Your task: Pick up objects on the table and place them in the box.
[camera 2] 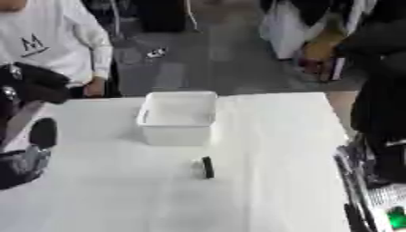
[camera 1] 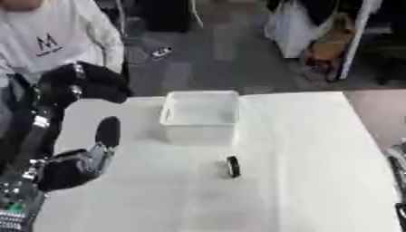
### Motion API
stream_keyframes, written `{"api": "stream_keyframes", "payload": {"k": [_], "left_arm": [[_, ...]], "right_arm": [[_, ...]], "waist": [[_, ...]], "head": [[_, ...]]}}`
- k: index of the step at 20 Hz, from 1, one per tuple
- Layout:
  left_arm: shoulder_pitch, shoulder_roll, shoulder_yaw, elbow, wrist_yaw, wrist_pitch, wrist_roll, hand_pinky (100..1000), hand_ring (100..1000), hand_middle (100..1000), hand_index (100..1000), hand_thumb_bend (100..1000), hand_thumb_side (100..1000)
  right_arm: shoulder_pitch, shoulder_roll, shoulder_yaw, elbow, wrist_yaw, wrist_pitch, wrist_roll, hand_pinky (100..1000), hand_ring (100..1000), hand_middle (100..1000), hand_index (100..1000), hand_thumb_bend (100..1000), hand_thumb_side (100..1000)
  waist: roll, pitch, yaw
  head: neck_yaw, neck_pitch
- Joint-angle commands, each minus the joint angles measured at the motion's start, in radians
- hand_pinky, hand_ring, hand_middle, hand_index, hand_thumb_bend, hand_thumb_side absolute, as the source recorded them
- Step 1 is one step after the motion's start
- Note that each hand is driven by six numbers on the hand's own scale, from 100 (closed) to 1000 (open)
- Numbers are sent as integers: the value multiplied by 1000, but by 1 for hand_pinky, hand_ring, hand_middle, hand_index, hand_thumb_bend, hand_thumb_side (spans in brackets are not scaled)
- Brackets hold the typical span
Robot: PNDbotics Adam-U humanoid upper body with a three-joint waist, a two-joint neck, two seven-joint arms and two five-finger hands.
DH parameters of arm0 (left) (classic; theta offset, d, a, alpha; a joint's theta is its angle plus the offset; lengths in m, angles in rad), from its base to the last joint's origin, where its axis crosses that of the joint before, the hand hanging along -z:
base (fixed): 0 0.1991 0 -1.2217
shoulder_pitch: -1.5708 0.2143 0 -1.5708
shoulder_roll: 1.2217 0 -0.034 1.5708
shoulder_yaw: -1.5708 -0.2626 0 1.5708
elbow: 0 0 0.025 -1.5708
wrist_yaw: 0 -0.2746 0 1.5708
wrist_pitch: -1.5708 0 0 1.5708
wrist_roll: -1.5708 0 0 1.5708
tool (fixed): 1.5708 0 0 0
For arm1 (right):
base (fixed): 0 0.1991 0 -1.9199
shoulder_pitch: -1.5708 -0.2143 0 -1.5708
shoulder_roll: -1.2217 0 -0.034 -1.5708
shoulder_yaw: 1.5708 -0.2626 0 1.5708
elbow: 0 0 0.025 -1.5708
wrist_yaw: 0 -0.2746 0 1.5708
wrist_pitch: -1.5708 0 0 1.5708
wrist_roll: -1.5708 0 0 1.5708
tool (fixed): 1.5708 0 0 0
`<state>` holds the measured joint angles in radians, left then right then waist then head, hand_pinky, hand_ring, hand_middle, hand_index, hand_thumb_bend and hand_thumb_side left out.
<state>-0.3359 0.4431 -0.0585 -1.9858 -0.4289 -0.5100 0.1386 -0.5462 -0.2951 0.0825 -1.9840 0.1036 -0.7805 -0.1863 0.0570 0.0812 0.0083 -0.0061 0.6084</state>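
A white open box (camera 1: 200, 115) stands on the white table (camera 1: 301, 149), toward its far side. A small black, wheel-like object (camera 1: 232, 166) stands on edge just in front of the box, a little to its right. My left hand (camera 1: 73, 168) hovers over the table's left edge, level with that object and well to its left; a black rounded shape (camera 1: 108, 131) rises from it, and I cannot make out whether it is part of the hand or something held. My right hand (camera 2: 355, 174) hovers above the table's right edge with straight fingers, holding nothing.
A person in a white top (camera 2: 47, 43) stands at the table's far left corner, not touching anything. Bags (camera 1: 313, 36) sit on the floor beyond the table. My black left-hand fingers reach over the far left corner.
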Motion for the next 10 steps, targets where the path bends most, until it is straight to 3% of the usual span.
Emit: {"api": "stream_keyframes", "payload": {"k": [1, 3, 5, 7, 8, 9, 10], "left_arm": [[-3, 21, 10, -14, -3, 4, 13, 576, 502, 656, 668, 195, 565], [-1, 21, 10, -14, -4, 6, 18, 576, 502, 656, 668, 198, 563], [1, 21, 12, -14, -6, 9, 25, 576, 502, 656, 668, 201, 562], [2, 22, 15, -14, -10, 13, 32, 575, 502, 656, 668, 205, 561], [3, 22, 15, -14, -11, 16, 35, 575, 502, 657, 668, 189, 567], [3, 23, 15, -14, -13, 18, 38, 575, 502, 656, 668, 208, 561], [4, 24, 15, -14, -16, 22, 39, 575, 502, 656, 668, 208, 561]], "right_arm": [[-31, -26, 3, -3, 12, -1, -2, 430, 502, 525, 573, 100, 797], [-33, -28, 3, 5, 18, 1, -4, 418, 499, 522, 578, 100, 804], [-34, -30, 0, 24, 32, 38, -12, 396, 490, 517, 586, 100, 806], [-35, -32, -5, 44, 56, 109, -26, 364, 478, 507, 596, 100, 813], [-37, -33, -6, 49, 72, 144, -33, 369, 479, 507, 594, 100, 734], [-36, -34, -7, 55, 89, 178, -39, 345, 475, 509, 616, 100, 834], [-37, -35, -8, 68, 114, 220, -40, 343, 475, 511, 622, 100, 837]], "waist": [[-5, -16, 0], [-6, -16, 0], [-6, -17, 1], [-8, -18, 3], [-8, -18, 3], [-9, -19, 4], [-10, -20, 4]], "head": [[-5, 31], [-2, 38], [-1, 44], [-2, 46], [-2, 47], [-3, 47], [-3, 49]]}}
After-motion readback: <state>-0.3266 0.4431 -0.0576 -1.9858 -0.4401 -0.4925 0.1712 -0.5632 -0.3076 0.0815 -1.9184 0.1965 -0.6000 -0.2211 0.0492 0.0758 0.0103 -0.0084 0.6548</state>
